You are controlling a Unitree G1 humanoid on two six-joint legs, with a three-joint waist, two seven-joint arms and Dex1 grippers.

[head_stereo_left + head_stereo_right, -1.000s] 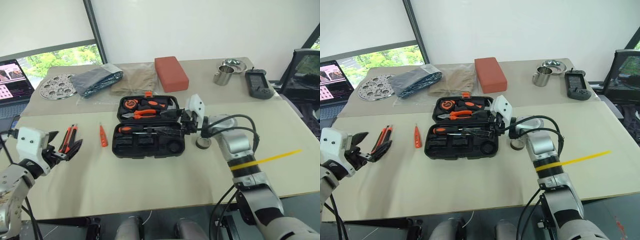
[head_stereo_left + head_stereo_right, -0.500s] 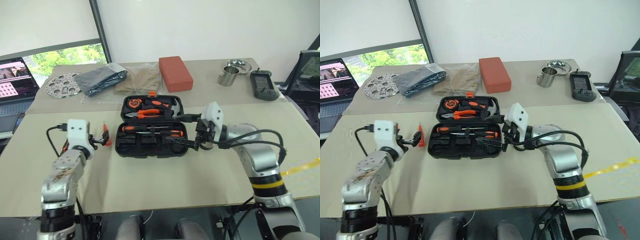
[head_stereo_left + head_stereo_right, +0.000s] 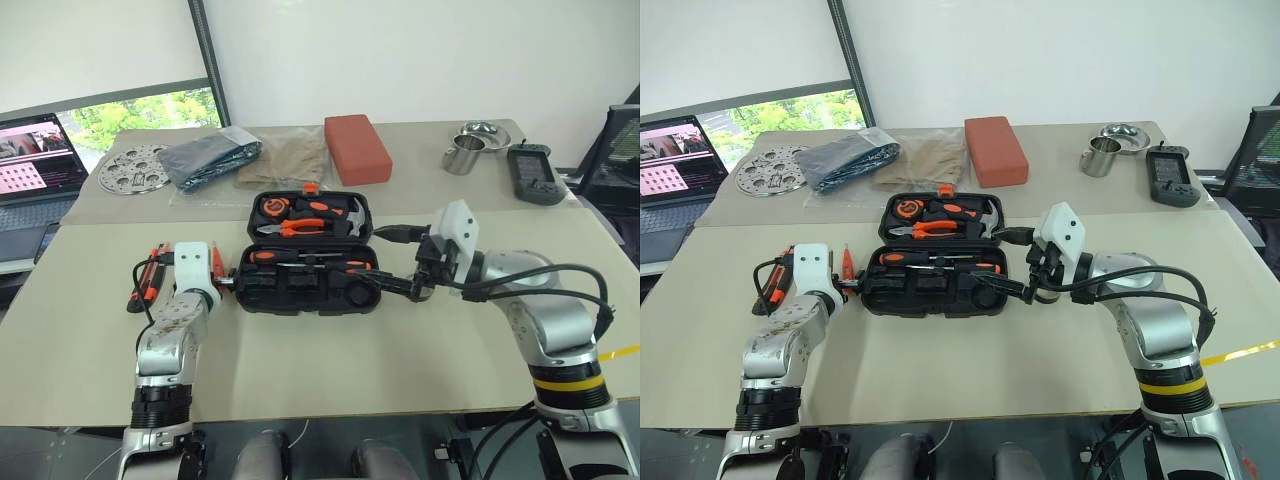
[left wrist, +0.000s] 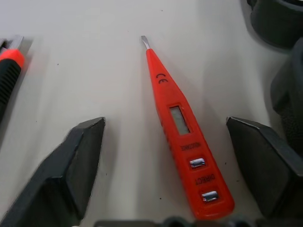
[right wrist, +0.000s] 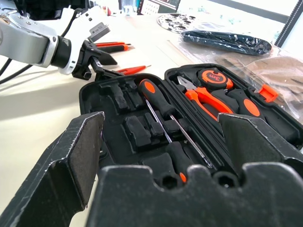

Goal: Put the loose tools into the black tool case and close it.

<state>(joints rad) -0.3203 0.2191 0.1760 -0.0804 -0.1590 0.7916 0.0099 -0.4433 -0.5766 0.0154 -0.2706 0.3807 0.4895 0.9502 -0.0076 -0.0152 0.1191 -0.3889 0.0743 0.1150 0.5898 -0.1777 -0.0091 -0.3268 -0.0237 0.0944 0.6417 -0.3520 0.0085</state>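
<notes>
The black tool case [image 3: 300,306] lies open at the table's middle. Pliers, a hammer and a tape measure sit in its lid. An orange-and-black screwdriver [image 5: 158,101] rests in the near half. My left gripper [image 4: 165,125] is open just left of the case, low over the table. An orange tester screwdriver [image 4: 182,137] lies between its fingers [image 4: 80,156], untouched. Farther left lies an orange-and-black utility knife [image 3: 150,278]. My right gripper [image 3: 395,285] is open and empty at the case's right end, pointing across it [image 5: 161,118]. I cannot make out the tape roll.
Along the far side lie a red-orange block [image 3: 356,148], a metal cup [image 3: 462,158], a bowl [image 3: 485,130] and a black device [image 3: 530,170]. A tan cloth [image 3: 285,160], a dark bag [image 3: 210,158], a perforated metal disc [image 3: 135,168] and a laptop [image 3: 35,150] fill the far left.
My left arm has swung in from the far left and dropped to straddle the orange tester screwdriver. My right gripper has drawn back rightward from over the case.
</notes>
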